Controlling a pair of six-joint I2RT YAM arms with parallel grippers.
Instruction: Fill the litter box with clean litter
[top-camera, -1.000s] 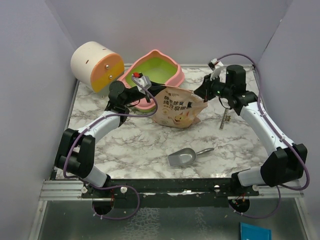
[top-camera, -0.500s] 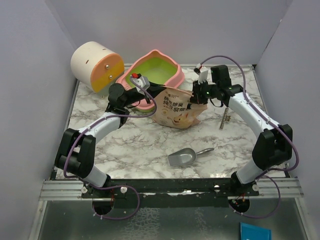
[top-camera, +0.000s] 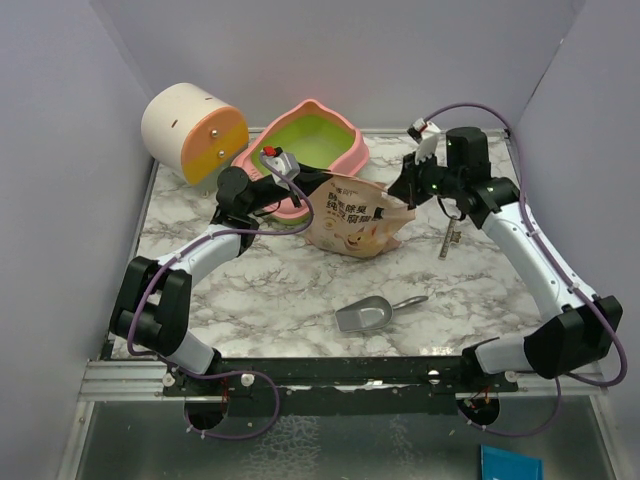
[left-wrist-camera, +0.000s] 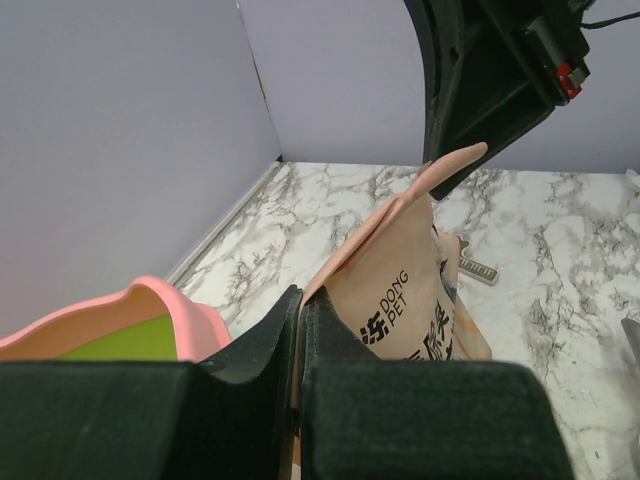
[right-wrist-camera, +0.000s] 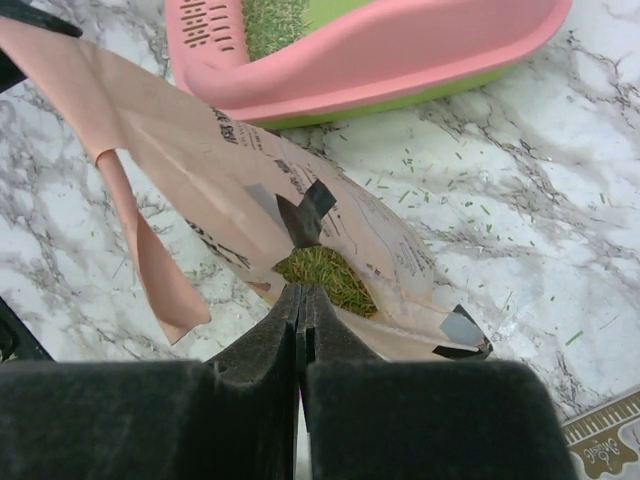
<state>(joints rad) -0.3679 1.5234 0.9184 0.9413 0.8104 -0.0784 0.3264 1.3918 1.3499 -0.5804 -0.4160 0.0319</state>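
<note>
Near litter box (top-camera: 350, 155) | L gripper (left-wrist-camera: 299, 305) clamped on bag (top-camera: 355, 222) corner | R gripper (right-wrist-camera: 300, 297) pinching bag edge

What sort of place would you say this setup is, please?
Likely a robot test cell, not a home: plain lilac walls enclose a marble-patterned table, with a litter box staged as a prop.

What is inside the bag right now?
Greenish litter shows through the opening of the bag. How much it holds cannot be seen: its walls cover the rest.
</note>
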